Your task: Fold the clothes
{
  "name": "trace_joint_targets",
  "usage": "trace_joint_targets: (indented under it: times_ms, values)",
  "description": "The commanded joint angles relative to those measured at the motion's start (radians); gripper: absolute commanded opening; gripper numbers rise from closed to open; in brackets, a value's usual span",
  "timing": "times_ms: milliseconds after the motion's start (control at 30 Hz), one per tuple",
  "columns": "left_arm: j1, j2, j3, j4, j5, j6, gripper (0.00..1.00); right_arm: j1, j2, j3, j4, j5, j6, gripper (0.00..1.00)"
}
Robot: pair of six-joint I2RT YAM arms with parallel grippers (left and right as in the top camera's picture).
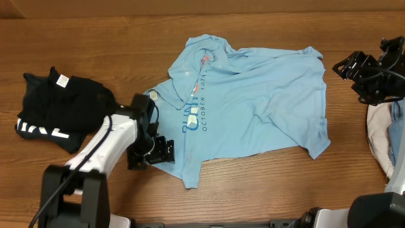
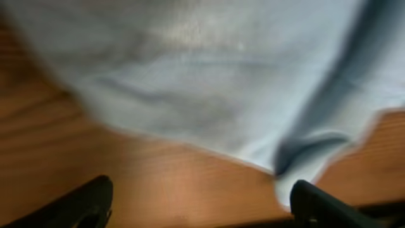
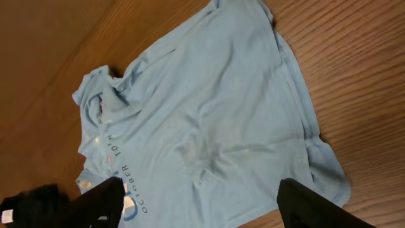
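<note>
A light blue T-shirt (image 1: pixel 253 95) with blue print lies crumpled and spread in the middle of the wooden table; it also shows in the right wrist view (image 3: pixel 202 120) and, blurred, in the left wrist view (image 2: pixel 221 76). My left gripper (image 1: pixel 161 152) is open and empty, low over the table at the shirt's near-left edge. In its wrist view the fingers (image 2: pixel 196 206) straddle bare wood just short of the hem. My right gripper (image 1: pixel 345 68) is open and empty, raised at the far right, clear of the shirt; it also shows in its wrist view (image 3: pixel 199 202).
A black garment (image 1: pixel 57 107) with a white label and white print lies bunched at the left. A white and blue cloth pile (image 1: pixel 386 136) sits at the right edge. The wooden table (image 1: pixel 266 183) is bare along the front.
</note>
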Motion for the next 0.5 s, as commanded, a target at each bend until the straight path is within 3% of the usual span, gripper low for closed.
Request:
trace_joint_targets:
  times_ms: [0,67,133,267,467]
  values:
    - [-0.001,0.096,-0.086,0.143,0.06,-0.103,0.94,0.004,-0.002,0.007,0.008,-0.01,0.0,0.81]
    - [-0.001,0.169,-0.088,0.208,0.059,-0.131,0.78,0.004,-0.002,0.007,0.008,-0.009,0.0,0.81]
    - [0.001,0.193,-0.088,0.215,0.053,-0.138,0.05,0.004,-0.002,0.007,0.008,-0.009,0.0,0.81]
    - [0.147,0.124,-0.042,0.088,-0.115,-0.143,0.04,0.004,-0.001,0.006,-0.002,-0.01,0.002,0.81]
    - [0.475,0.047,0.044,-0.021,-0.154,0.049,0.04,0.038,-0.001,-0.151,-0.021,-0.007,0.004,0.8]
